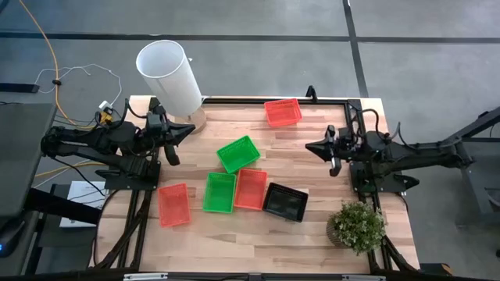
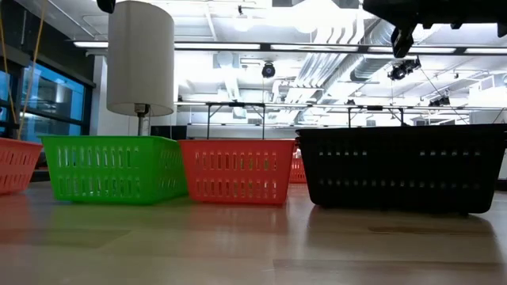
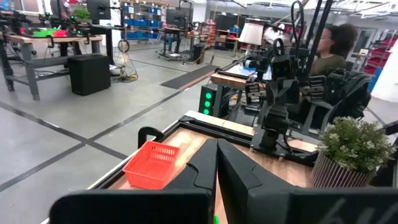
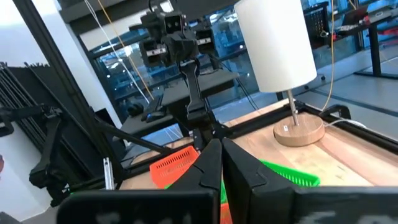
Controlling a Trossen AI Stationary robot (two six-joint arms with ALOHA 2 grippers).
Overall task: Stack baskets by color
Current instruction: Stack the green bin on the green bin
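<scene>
Black mesh basket (image 2: 400,170) sits closest on my pale wooden tabletop (image 1: 312,234), slotted plastic walls upright; my left tool (image 1: 187,131) and right tool (image 1: 310,146) hover clenched, empty.

Overall light: bright and even, flooding the counter (image 1: 234,242) from overhead.
Source: ceiling strip lights (image 2: 317,16) are glowing in the low view, blowing out to white glare near the top.
Shadows: soft and short, sitting close under the baskets; the white cylinder (image 1: 170,76) is casting a faint one.
Reflections: the counter surface is picking up a dull sheen in the low view.
Focus: near dark fingers (image 3: 205,180) in both wrist views are blurring; the background is staying sharper.
Distortion: straight lines are bowing slightly toward wrist-view edges.
</scene>
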